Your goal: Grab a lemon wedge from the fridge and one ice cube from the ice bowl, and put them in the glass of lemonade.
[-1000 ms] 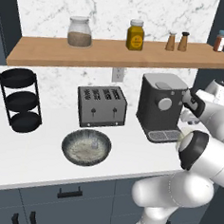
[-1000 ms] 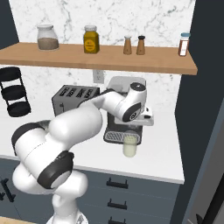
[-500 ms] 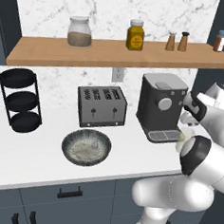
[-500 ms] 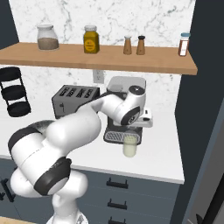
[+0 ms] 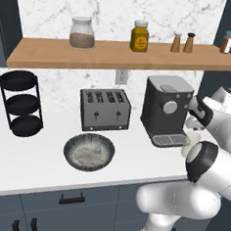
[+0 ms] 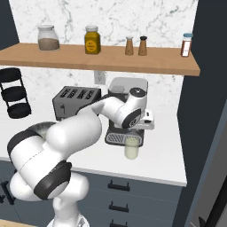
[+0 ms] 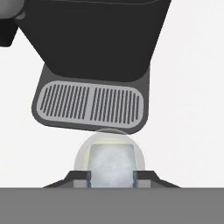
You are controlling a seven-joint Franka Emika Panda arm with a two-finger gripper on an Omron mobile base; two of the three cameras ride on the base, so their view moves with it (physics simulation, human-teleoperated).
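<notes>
Holding the ice cube (image 7: 112, 164) between my two fingertips (image 7: 83, 177), my hand (image 7: 112, 178) is narrowly parted, just the cube's width, and pinched on its two sides. Landmark for all entries: the coffee machine (image 5: 164, 109).

Item, ice cube: translucent bluish-white, in my grip, directly above the glass of lemonade (image 6: 131, 147).

Item, glass of lemonade: small clear tumbler of pale yellow liquid, upright on the white bench (image 5: 31, 155), just in front of the coffee machine's drip grille (image 7: 89, 103). Seen from the hand, its round rim (image 7: 109, 133) rings the cube from below.

Item, my hand: above the glass, close in front of the coffee machine, pointing down; in the right base view it sits at (image 6: 144, 122).

Item, ice bowl (image 5: 89, 151): wide, shallow, speckled grey-white with a dark rim, on the bench to the left of the coffee machine and nearer the front edge, well apart from it.

Item, toaster (image 5: 104, 109): grey, four slots, just left of the coffee machine, against the marble wall.

Item, three-tier rack (image 5: 19, 102): black, round, far left of the coffee machine.

Item, wooden shelf (image 5: 117, 54): above the coffee machine, carrying a lidded jar (image 5: 82, 33), an amber jar (image 5: 140, 36), two shakers (image 5: 183, 42) and a spice bottle (image 5: 227, 42).

Lemon wedge: whether it lies in the glass I cannot tell.
</notes>
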